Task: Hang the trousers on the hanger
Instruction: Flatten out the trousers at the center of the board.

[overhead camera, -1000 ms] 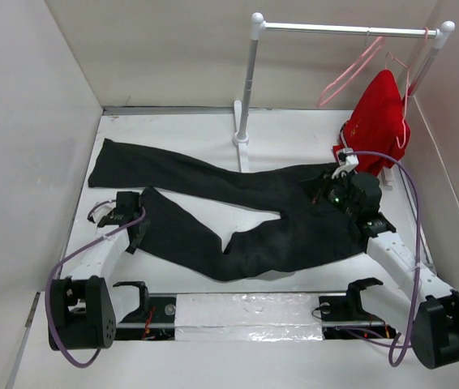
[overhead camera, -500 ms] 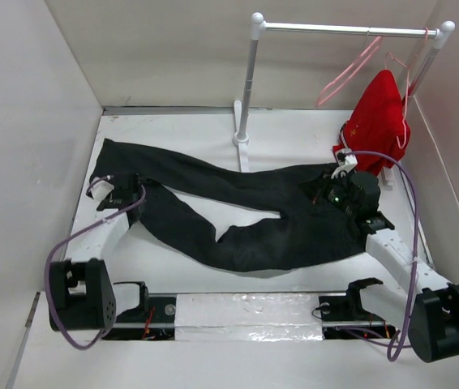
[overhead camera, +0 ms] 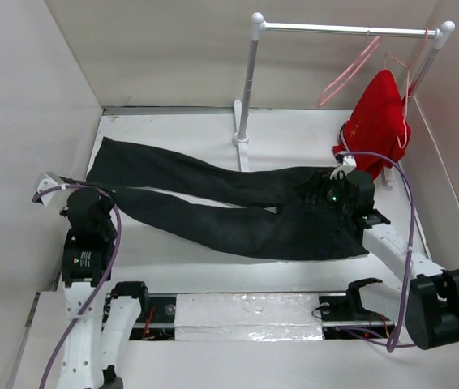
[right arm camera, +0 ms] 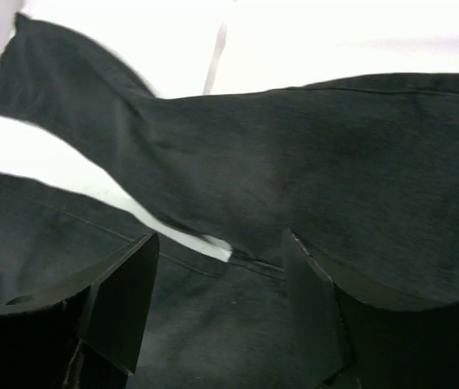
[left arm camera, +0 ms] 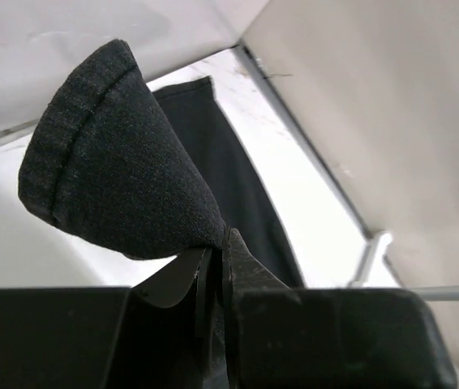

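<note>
The black trousers (overhead camera: 238, 207) lie flat on the white table, waist to the right and both legs stretched out to the left. My left gripper (overhead camera: 100, 198) is at the far left, shut on the hem of the near leg (left arm camera: 116, 162), which bunches up above the closed jaws (left arm camera: 220, 243). My right gripper (overhead camera: 323, 193) hovers over the waist end with its jaws open, nothing between them; the crotch seam (right arm camera: 246, 259) shows below its fingers (right arm camera: 124, 300). The pale-pink hanger (overhead camera: 349, 71) hangs bare on the rail at the back right.
A white clothes rail (overhead camera: 335, 28) stands at the back on a post (overhead camera: 246, 89) whose foot is just behind the trousers. A red garment (overhead camera: 379, 113) hangs on another thin hanger at the rail's right end. White walls close in on both sides.
My left arm has swung out to the left with the near leg's hem in its grip, pulling that leg out straight. My right gripper has opened over the waist.
</note>
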Robot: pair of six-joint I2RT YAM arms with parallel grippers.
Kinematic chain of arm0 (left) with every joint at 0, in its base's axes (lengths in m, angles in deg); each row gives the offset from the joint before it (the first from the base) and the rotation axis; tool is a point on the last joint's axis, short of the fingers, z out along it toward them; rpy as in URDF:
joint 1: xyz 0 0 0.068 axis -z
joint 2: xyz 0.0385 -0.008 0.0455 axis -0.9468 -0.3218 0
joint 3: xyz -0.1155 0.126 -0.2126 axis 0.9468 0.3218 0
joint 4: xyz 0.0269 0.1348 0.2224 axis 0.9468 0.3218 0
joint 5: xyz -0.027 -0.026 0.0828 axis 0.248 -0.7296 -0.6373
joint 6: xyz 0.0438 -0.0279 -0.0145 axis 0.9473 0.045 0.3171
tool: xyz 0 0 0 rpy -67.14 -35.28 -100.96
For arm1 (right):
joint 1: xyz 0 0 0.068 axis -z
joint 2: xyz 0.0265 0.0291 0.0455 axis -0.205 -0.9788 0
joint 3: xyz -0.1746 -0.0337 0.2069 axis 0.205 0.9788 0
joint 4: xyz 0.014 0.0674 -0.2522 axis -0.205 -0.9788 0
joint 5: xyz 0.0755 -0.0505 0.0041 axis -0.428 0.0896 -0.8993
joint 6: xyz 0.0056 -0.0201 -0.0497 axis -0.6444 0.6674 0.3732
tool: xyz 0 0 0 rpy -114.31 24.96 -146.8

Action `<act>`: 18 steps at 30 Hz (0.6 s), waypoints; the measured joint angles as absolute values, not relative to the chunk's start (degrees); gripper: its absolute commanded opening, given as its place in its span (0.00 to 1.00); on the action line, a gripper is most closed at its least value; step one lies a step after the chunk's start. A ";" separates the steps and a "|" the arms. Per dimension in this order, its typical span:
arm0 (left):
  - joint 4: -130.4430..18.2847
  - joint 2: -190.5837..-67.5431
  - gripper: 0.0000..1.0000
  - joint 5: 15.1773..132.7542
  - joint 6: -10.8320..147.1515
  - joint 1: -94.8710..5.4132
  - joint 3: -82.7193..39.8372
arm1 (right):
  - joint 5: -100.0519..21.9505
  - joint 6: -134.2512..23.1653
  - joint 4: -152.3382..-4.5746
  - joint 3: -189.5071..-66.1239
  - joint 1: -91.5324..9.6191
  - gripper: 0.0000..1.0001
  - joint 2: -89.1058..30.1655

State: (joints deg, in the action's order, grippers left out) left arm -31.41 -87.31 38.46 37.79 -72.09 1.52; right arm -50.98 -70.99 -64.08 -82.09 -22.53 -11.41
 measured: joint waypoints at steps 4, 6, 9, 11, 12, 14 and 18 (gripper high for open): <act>-29.66 -85.43 0.00 37.10 40.65 -72.07 3.55 | -47.44 -71.10 -67.69 -82.09 -20.45 0.85 -10.08; -29.11 -84.38 0.00 36.95 42.13 -72.07 4.27 | -44.01 -70.97 -70.22 -82.09 -18.31 0.85 -8.42; -28.96 -82.45 0.00 36.43 44.84 -71.15 4.36 | -36.99 -71.34 -73.26 -81.83 -13.98 0.79 -5.36; -29.38 -81.14 0.00 35.88 47.07 -69.84 4.31 | -32.69 -72.26 -73.54 -81.20 -10.79 0.76 -4.33; -29.57 -80.57 0.00 35.51 48.32 -68.79 4.12 | -31.25 -72.87 -73.63 -80.93 -8.72 0.75 -4.33; -30.07 -80.07 0.00 35.25 50.24 -67.15 3.57 | -29.02 -74.03 -73.72 -80.76 -4.63 0.75 -5.84; -31.08 -78.39 0.00 35.84 52.34 -64.59 3.07 | -29.08 -74.64 -74.81 -80.85 1.89 0.72 -11.54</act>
